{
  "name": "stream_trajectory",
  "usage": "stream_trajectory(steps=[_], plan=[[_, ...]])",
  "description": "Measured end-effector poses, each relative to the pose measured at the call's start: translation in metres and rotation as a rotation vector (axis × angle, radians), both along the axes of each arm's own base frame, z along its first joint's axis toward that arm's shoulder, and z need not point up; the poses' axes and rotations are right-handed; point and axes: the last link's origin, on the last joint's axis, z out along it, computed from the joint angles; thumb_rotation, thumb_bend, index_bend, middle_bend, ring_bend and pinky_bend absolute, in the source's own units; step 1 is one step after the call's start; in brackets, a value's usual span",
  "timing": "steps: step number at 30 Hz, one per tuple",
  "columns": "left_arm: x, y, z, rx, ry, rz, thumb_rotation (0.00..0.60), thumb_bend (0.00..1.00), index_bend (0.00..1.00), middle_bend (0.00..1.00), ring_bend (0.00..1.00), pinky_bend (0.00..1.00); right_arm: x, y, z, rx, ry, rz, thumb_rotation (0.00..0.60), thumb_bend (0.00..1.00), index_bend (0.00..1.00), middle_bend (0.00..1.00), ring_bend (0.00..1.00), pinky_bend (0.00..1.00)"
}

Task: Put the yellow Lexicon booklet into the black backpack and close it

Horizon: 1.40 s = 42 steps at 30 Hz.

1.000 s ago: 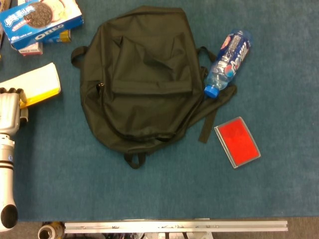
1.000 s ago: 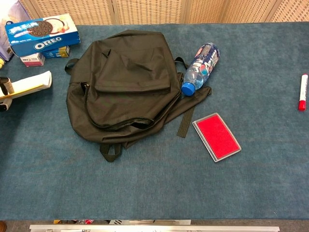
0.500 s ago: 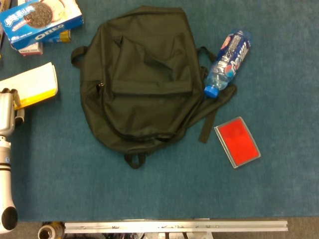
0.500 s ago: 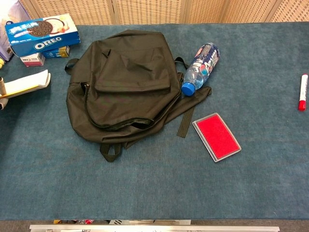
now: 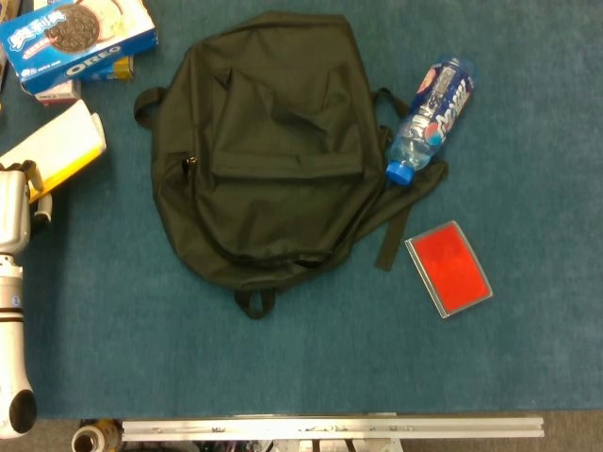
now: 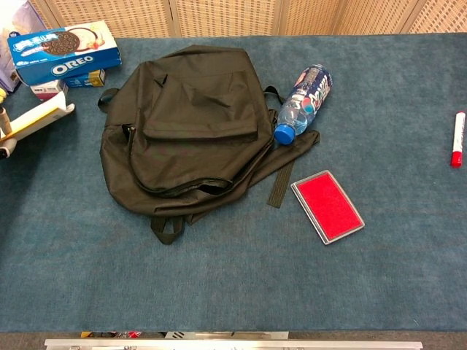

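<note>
Nearest on the right is the red case (image 5: 448, 267); further back the black backpack (image 5: 268, 151) lies flat mid-table, soft and floppy, so I reckon its opening will sag shut unless held; a water bottle (image 5: 431, 118) rests against its right side. Over at the left edge the left hand (image 5: 17, 209) has the yellow Lexicon booklet (image 5: 58, 151) clamped by its near end, far end tilted up; looks thin, light and bendy, so a grip nearer the spine seems safer; right hand's out of shot; Oreo box (image 5: 75, 38) far left.
</note>
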Motion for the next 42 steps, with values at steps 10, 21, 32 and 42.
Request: stream_trajectory(steps=[10, 21, 32, 42], plan=[[0.005, 0.002, 0.011, -0.017, 0.011, -0.129, 0.6, 0.36, 0.74, 0.68, 0.53, 0.57, 0.004, 0.002, 0.001, -0.033, 0.001, 0.025, 0.6, 0.26, 0.3, 0.44, 0.3, 0.4], [0.021, 0.004, 0.036, -0.011, 0.019, -0.298, 0.6, 0.36, 0.76, 0.68, 0.53, 0.57, 0.013, 0.0, -0.002, -0.04, -0.001, 0.039, 0.6, 0.26, 0.3, 0.44, 0.3, 0.4], [0.042, -0.008, 0.053, -0.066, -0.022, -0.461, 0.6, 0.36, 0.76, 0.68, 0.53, 0.57, 0.04, -0.016, -0.018, 0.14, -0.103, 0.063, 0.6, 0.25, 0.3, 0.44, 0.3, 0.41], [0.059, -0.028, 0.064, -0.114, -0.05, -0.582, 0.6, 0.36, 0.76, 0.67, 0.53, 0.57, 0.091, -0.046, -0.054, 0.398, -0.197, 0.155, 0.6, 0.17, 0.3, 0.44, 0.3, 0.41]])
